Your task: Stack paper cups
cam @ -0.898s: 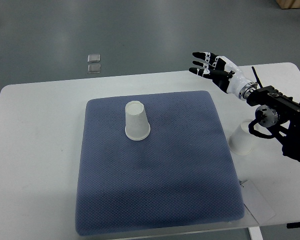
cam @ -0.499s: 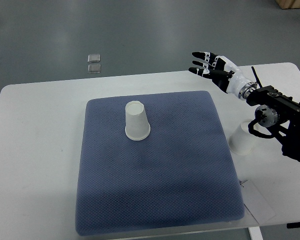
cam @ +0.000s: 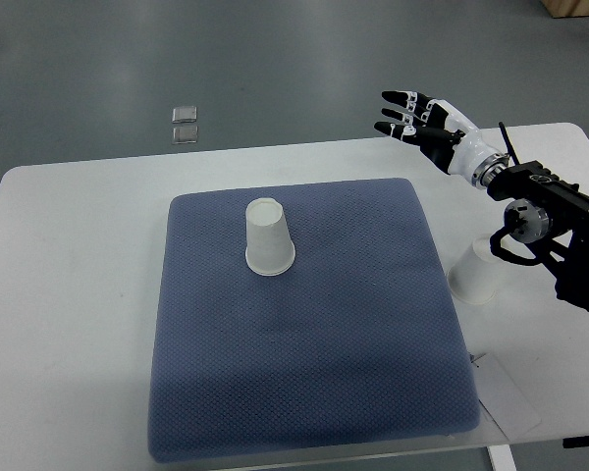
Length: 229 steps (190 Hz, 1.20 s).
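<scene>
White table (cam: 69, 294), blue mat (cam: 304, 383), paper cup (cam: 476, 277), possibly paper (cam: 510, 402)

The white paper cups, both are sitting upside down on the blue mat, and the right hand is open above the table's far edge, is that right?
Not quite. Only one white paper cup stands upside down on the blue quilted mat. The other paper cup rests on the white table beside the mat's right edge, under the right arm. The top view shows this; the right hand is open.

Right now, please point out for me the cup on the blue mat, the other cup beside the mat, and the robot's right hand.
cup on the blue mat (cam: 270, 243), top view, on its side wall
cup beside the mat (cam: 474, 280), top view, on its side wall
right hand (cam: 419, 120), top view, on the palm
</scene>
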Available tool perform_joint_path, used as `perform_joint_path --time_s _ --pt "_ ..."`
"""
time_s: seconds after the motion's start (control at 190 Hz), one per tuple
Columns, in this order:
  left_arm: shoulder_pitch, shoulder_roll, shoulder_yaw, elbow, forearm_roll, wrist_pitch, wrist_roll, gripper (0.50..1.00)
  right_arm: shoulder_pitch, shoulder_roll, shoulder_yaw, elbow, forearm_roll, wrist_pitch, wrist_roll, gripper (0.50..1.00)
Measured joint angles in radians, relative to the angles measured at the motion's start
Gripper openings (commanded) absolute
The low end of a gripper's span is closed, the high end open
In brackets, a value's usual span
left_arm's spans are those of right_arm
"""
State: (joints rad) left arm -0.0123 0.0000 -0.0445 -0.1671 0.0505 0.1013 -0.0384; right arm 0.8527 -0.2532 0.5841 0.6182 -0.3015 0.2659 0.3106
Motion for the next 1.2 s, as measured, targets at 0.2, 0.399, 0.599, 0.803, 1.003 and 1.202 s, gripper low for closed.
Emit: perform_joint_path --time_s 0.2,0.399,0.599,0.803,1.003,1.202 --pt "0.000 0.000 0.000 0.000 0.000 0.000 0.000 1.000 -0.002 0.002 0.002 0.001 0.002 0.005 0.001 0.913" --pt "0.000 0.000 0.000 0.000 0.000 0.000 0.000 1.000 -0.003 -0.009 0.002 0.002 0.002 0.010 0.001 0.913" --pt "0.000 0.000 0.000 0.000 0.000 0.000 0.000 1.000 -0.002 -0.021 0.000 0.002 0.001 0.006 -0.001 0.913" --pt "0.000 0.000 0.000 0.000 0.000 0.000 0.000 1.000 0.016 -0.050 -0.005 0.007 -0.001 0.014 -0.001 0.913" --pt "0.000 0.000 0.000 0.000 0.000 0.000 0.000 1.000 0.044 -0.155 -0.019 0.021 -0.111 0.150 0.001 0.911" --pt "0.000 0.000 0.000 0.000 0.000 0.000 0.000 1.000 0.078 -0.277 -0.020 0.026 -0.334 0.306 0.052 0.909"
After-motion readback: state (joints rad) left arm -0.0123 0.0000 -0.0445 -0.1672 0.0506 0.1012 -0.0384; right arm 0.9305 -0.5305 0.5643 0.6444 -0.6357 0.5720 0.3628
